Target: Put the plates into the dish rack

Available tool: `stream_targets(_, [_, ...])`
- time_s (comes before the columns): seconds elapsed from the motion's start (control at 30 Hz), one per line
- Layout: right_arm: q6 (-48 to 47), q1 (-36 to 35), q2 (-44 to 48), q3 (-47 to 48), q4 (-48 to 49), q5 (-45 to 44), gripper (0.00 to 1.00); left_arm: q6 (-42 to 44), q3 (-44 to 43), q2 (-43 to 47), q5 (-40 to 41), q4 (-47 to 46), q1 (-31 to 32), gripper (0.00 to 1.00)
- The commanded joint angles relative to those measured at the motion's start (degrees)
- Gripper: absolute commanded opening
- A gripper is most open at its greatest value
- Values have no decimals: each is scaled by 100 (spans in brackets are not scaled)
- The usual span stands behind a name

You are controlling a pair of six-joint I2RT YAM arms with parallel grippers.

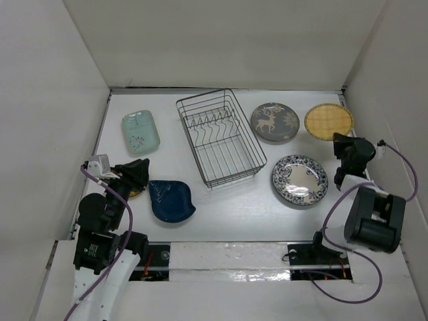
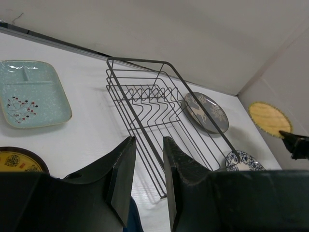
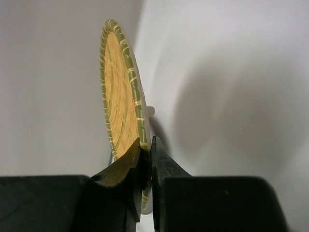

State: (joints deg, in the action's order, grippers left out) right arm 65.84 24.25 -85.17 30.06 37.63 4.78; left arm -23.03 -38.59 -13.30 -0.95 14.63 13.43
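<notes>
While my right pincer [image 3: 146,147] is clamped on the near rim of the yellow round plate [image 3: 120,96], that plate is at the far right corner of the bench [image 1: 234,214], well right of the dish rack [image 1: 219,137]. My left pincer [image 2: 147,179] stands slightly apart, empty, beside the dark blue leaf dish [image 1: 171,200].

The left arm [image 1: 100,224] and right arm [image 1: 374,217] are matte black with boxy housings, purple cables [image 1: 326,231] trailing from each, black wedge-shaped fingers [image 2: 120,174], and a white block [image 1: 99,164] at the left wrist.
</notes>
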Motion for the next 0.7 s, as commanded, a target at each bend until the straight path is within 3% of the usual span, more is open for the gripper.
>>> stream_targets(0.0, [-712, -718, 1272, 429, -132, -1072, 0, -44, 0, -41, 51, -180, 28, 26])
stream_targets(0.17, [-2486, -2490, 1732, 1673, -904, -1672, 0, -53, 9, -94, 51, -180, 28, 26])
stream_targets(0.27, [-3401, -3187, 1302, 2458, -1570, -1673, 0, -53, 9, -129, 51, -180, 28, 27])
stream_targets(0.4, [-4473, -4355, 433, 4133, -2416, -2382, 0, -53, 9, -147, 42, -180, 28, 27])
stream_targets(0.5, [-5211, -4814, -367, 5006, -3251, -3268, 0, -53, 18, -155, 42, -180, 28, 28])
stream_targets(0.67, [-5854, -5290, -1430, 6353, -4043, -3826, 0, -44, 36, -164, 25, -189, 28, 28])
